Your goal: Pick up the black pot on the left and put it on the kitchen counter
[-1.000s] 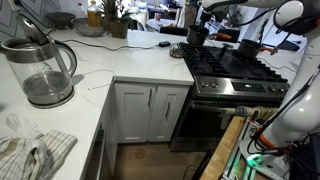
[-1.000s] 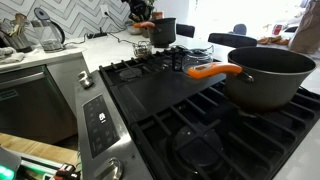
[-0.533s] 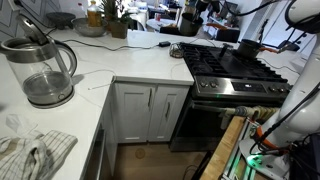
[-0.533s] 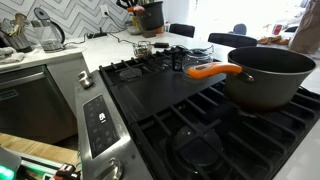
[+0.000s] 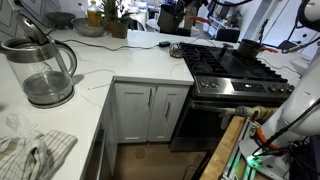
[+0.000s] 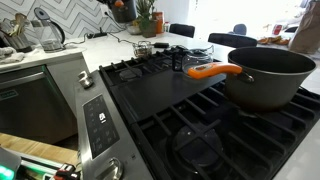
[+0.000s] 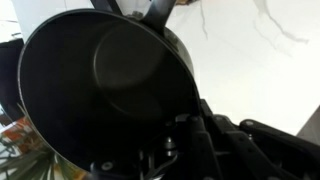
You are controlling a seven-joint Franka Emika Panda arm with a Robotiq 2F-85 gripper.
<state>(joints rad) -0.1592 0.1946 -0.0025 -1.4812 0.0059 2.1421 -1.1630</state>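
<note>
The black pot fills the left of the wrist view, seen from above, its inside empty. My gripper is shut on its near rim. In an exterior view the pot hangs in the air under the gripper, above the back of the white kitchen counter, just past the stove's left edge. The white counter also shows under the pot in the wrist view. In the exterior view that looks over the stove, pot and gripper sit at the top edge and are hard to make out.
A glass kettle stands on the counter, also seen far off. A large dark pot with an orange handle sits on the black gas stove. A cloth lies on the counter. Bottles and a plant stand at the back.
The gripper has lifted the black pot off the stove's back burner and carried it up and sideways to above the counter. Nothing else has moved.
</note>
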